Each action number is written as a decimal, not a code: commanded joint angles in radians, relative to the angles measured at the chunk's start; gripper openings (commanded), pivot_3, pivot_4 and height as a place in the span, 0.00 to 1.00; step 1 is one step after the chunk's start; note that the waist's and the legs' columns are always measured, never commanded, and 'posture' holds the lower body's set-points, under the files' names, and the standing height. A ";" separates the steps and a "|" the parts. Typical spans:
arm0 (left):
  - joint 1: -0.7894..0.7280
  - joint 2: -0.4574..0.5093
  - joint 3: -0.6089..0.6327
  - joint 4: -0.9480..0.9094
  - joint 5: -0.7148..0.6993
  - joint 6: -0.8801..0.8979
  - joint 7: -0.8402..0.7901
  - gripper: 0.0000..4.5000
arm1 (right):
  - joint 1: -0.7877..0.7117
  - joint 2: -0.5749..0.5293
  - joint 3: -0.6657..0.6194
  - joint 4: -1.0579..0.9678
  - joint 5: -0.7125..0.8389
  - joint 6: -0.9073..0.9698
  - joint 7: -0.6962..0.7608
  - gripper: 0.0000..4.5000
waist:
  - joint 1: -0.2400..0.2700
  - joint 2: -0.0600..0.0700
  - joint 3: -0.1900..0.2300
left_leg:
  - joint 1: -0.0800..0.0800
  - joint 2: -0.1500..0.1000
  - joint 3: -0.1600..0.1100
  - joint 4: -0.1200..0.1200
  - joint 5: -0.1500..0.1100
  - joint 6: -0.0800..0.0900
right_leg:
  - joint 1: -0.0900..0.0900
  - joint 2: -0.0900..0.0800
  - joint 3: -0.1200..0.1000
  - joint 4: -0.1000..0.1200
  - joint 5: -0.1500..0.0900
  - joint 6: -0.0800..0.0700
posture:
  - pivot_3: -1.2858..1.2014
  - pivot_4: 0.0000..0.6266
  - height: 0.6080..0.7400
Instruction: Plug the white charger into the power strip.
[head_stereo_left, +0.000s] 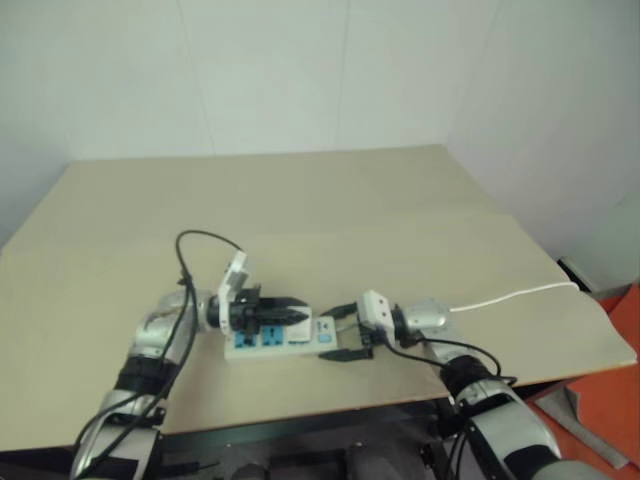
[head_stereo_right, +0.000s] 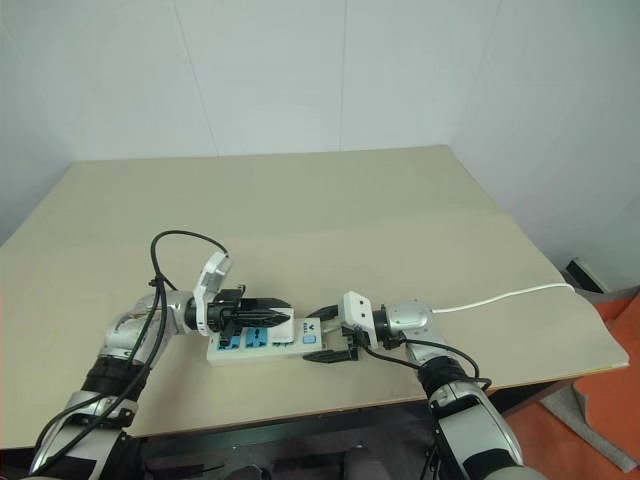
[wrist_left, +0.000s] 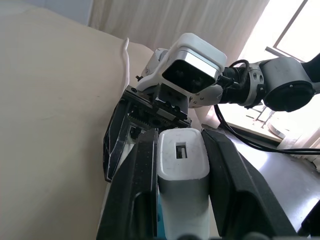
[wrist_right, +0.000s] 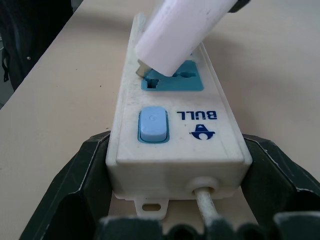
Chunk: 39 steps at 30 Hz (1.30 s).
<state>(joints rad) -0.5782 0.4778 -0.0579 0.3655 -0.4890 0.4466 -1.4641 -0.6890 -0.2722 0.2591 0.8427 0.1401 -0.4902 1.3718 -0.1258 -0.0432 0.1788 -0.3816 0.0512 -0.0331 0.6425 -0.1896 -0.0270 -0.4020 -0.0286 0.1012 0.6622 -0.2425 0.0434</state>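
Note:
The power strip (wrist_right: 200, 145) lies flat near the table's front edge, with blue sockets and a blue end switch (wrist_right: 152, 125). My right gripper (head_stereo_left: 340, 333) is clamped on the strip's switch end, one black finger on each side, next to where the cord (wrist_right: 205, 205) leaves it. My left gripper (wrist_left: 180, 137) is shut on the white charger (wrist_left: 182, 165) and points level along the strip from the other side. In the right wrist view the white charger (wrist_right: 175, 35) hangs tilted, its prong end at the edge of the socket nearest the switch. How deep the prongs sit is hidden.
The thin white cord (head_stereo_left: 510, 297) runs from the strip across the table (head_stereo_left: 330, 210) to its right edge. A black cable (head_stereo_left: 185, 270) loops above my left forearm. White walls stand behind the table, and there is orange floor at the right.

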 joint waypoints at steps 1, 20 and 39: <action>-0.011 -0.006 0.000 0.014 0.013 -0.031 0.001 0.22 | 0.030 -0.003 0.021 0.028 -0.061 0.009 -0.029 0.76 | -0.001 0.000 0.000 | 0.000 0.000 0.000 0.000 0.000 0.000 | 0.000 0.000 0.000 0.000 0.000 0.000 | 0.52 0.24 1.00; 0.158 -0.023 0.036 -0.222 0.013 -0.174 0.093 0.22 | 0.043 0.003 0.014 0.020 -0.049 -0.004 -0.019 0.76 | 0.000 0.000 0.000 | 0.001 0.000 0.000 -0.003 0.000 0.000 | 0.000 0.000 0.001 -0.002 0.000 -0.001 | 0.52 0.24 1.00; 0.190 0.015 0.029 -0.104 0.023 -0.315 -0.012 0.22 | 0.055 -0.004 0.007 0.002 -0.046 -0.014 -0.005 0.76 | 0.000 0.000 0.000 | 0.003 0.000 0.000 -0.011 0.000 0.000 | -0.001 0.001 0.001 -0.006 -0.001 -0.004 | 0.52 0.24 1.00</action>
<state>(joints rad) -0.3900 0.4674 -0.0125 0.2267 -0.4864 0.1474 -1.4316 -0.6638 -0.2634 0.2477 0.8184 0.1394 -0.5056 1.3739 -0.1257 -0.0433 0.1786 -0.3786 0.0515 -0.0330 0.6310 -0.1897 -0.0270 -0.4029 -0.0276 0.1026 0.6564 -0.2439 0.0395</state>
